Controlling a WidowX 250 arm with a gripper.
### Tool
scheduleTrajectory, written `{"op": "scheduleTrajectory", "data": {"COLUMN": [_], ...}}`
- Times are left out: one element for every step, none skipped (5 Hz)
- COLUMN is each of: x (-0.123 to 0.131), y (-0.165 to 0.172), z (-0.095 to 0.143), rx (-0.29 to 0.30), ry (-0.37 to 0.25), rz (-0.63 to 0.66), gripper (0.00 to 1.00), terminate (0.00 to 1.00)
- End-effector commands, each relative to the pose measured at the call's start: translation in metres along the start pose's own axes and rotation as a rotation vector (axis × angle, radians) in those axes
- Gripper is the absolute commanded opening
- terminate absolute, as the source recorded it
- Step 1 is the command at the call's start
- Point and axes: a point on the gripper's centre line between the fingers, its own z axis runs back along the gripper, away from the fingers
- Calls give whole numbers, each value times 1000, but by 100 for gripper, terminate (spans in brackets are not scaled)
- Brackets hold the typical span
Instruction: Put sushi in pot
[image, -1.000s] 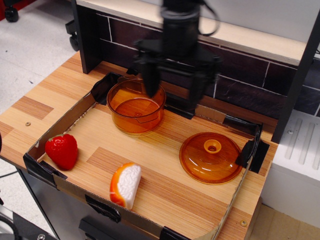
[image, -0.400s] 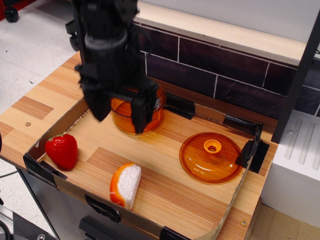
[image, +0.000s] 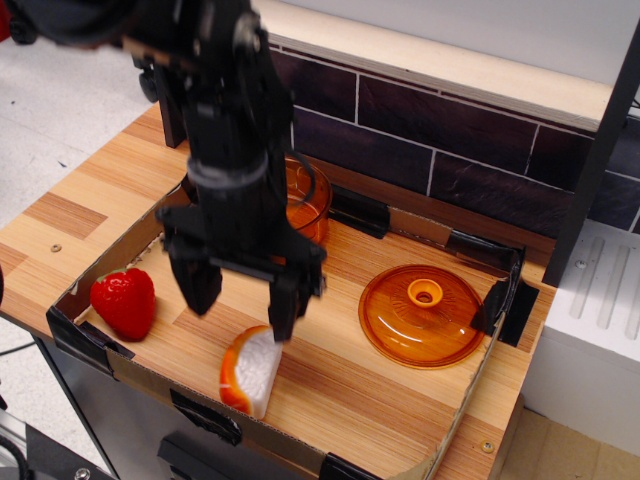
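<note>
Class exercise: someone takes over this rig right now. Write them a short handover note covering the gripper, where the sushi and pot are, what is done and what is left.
Gripper: open, empty, jaws pointing down above the tray floor, one finger just over the sushi's upper edge; whether it touches is unclear.
Sushi: lying near the front wall of the cardboard tray, not gripped.
Pot: at the back of the tray, mostly hidden behind the arm; no lid on it.
Done: the approach only.
Left: close on the sushi, lift, carry to the pot, release.
</note>
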Motion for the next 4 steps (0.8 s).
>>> {"op": "scheduleTrajectory", "data": {"x": [-20,-24,-18,-15], "y": [-8,-5,-5,-5], "z": [-14,-31,-40,-41], "rx": [-17,21,38,26], "ry": [-22,-17,-33,-42], "rz": [17,27,26,36], "gripper": [100,100,100,0], "terminate": [0,0,0,0]}}
